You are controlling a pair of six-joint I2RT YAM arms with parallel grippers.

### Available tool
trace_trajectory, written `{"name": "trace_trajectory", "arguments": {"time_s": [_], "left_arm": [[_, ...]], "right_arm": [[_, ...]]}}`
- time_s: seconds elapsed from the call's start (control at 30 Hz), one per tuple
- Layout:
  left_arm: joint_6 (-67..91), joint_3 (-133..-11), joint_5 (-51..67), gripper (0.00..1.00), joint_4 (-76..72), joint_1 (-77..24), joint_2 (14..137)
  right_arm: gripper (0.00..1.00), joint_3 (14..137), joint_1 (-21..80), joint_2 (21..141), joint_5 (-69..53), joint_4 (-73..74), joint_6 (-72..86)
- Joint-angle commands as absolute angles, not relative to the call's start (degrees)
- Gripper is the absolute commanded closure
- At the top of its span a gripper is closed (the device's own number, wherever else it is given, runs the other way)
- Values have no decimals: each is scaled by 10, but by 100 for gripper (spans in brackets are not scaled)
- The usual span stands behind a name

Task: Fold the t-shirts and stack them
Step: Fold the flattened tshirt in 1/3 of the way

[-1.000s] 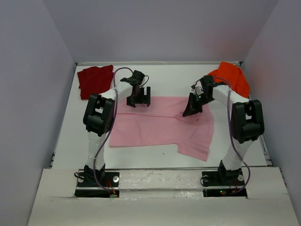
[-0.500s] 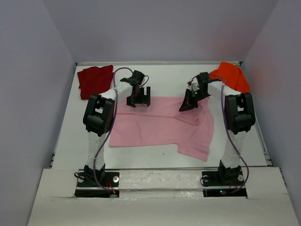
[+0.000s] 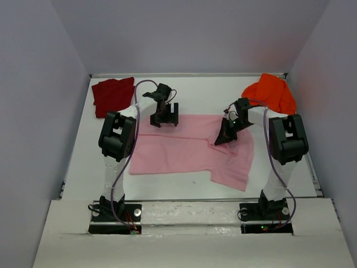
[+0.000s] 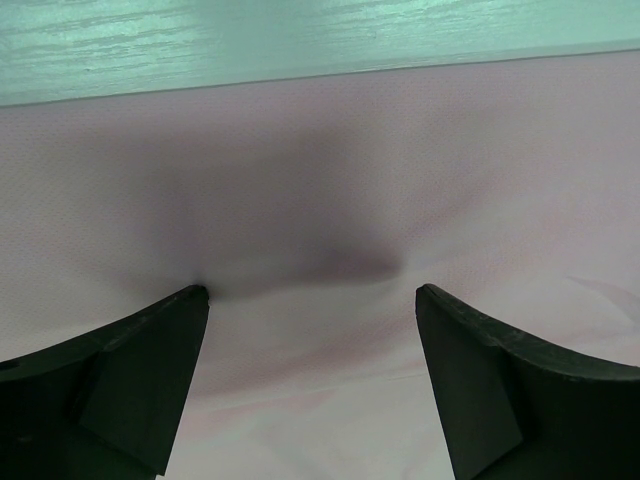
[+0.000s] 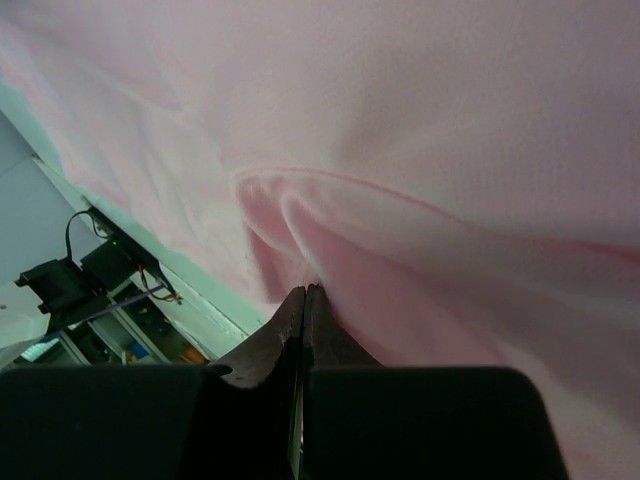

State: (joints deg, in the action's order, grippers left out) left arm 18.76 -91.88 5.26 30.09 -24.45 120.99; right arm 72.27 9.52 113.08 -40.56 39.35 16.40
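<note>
Far left corner: the dark red t-shirt point(image 3: 113, 96) lies bunched on the table point(image 3: 195, 89), well apart from both arms. Leave it for now.
Left gripper point(image 3: 165, 119): its jaws are spread wide and hold nothing. The fingertips point(image 4: 185, 305) are down at the cloth near its far edge. Close only once you have a real fold between the pads.
Centre: the light pink t-shirt point(image 3: 184, 148) is spread mostly flat between the arms, with its near right corner trailing toward you.
Right gripper point(image 3: 226, 137): its jaws are fully together, and a ridge of pink cloth runs into the tips — it looks like a thin pinch, so pull gently.
Step in hand: take a matching hold on the left before you lift — two level grips should give a straight fold.
Risk: one-sided pulling would likely drag the shirt askew.
Far right corner: the bright orange t-shirt point(image 3: 270, 94) is heaped just beyond the right arm.
</note>
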Motion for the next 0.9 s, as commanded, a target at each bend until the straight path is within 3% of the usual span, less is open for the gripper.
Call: {"name": "trace_trajectory", "arguments": {"time_s": [0.0,0.37,0.6,0.87], "left_arm": [[192,-925,63,1,328,-250,1214],[194,-918,65,1,325,-250,1209],[192,-918,63,1,328,-250,1205],[189,-902,66,1,323,-250,1195]], "right_arm": [[100,684,109,1067,-415,364,163],[100,625,115,976,-406,367,184],[100,749,115,1073,-404,385,168],[100,777,115,1149,-395,362,152]]}}
